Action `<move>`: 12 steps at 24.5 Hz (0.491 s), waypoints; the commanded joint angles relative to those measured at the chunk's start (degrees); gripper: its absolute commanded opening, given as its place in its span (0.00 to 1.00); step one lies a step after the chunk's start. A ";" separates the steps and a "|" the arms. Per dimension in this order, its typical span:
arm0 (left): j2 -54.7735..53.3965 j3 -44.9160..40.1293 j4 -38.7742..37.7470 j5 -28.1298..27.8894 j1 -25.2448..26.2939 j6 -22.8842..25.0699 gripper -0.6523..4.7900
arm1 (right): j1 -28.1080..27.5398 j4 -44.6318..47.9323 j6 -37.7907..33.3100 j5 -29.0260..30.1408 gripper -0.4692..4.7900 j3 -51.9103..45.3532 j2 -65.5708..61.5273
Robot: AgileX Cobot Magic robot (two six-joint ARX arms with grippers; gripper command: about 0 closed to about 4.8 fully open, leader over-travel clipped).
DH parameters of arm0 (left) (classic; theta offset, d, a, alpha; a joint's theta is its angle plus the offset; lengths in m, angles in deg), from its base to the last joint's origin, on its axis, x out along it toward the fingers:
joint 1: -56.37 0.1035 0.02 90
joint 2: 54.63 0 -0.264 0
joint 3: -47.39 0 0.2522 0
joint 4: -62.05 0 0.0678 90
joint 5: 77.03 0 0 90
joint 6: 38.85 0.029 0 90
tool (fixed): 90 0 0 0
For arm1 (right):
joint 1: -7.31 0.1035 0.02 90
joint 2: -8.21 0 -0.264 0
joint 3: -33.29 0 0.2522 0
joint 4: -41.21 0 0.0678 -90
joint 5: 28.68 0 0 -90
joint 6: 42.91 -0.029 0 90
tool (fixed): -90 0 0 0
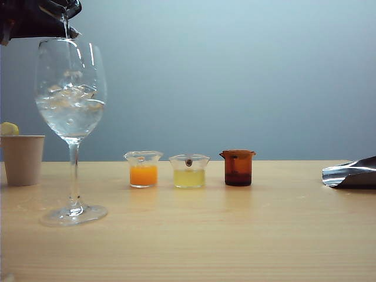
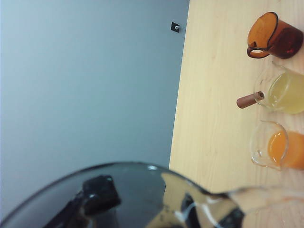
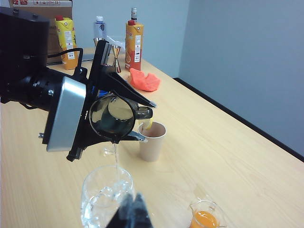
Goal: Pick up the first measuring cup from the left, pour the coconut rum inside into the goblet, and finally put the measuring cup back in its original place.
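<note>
One measuring cup [image 3: 114, 116], smoky grey, is clamped between the fingers of the left gripper [image 3: 118, 116] and is tipped on its side above the goblet [image 1: 70, 106], at about 11 o'clock in the exterior view. A thin thread of clear coconut rum [image 3: 115, 156] is seen falling from its lip into the bowl, where ice cubes and clear liquid are already gathered. The goblet is stood upright on the table [image 1: 235, 235]. At 3 o'clock from its stem, three more small cups are lined up, apart from one another: one clear cup [image 1: 143, 169] of orange liquid, one clear cup [image 1: 189, 171] of pale yellow liquid, and one amber-brown cup [image 1: 238, 167]. One beige paper cup [image 1: 22, 158] is set at 9 o'clock from the goblet, with something yellow in its mouth. The right gripper [image 1: 352, 173] is kept low over the table at 3 o'clock; it is clenched on nothing. Only the right wrist view shows two cartons [image 3: 134, 39], two bottles [image 3: 99, 27], one metal jigger [image 3: 116, 58] and one orange cloth [image 3: 144, 80] beyond the paper cup.
</note>
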 commanded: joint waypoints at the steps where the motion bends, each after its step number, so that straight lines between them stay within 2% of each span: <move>1: 0.26 0.28 1.18 0.46 0.00 0.39 0.33 | 0.02 0.52 0.11 0.17 0.08 0.11 0.09; 5: 0.26 0.28 1.11 1.18 -0.33 1.95 0.33 | 0.04 0.48 0.11 0.17 0.08 0.11 0.09; 12: 0.61 0.85 -0.35 0.87 -3.80 4.22 0.33 | 0.04 -0.70 0.11 0.20 0.08 0.11 0.09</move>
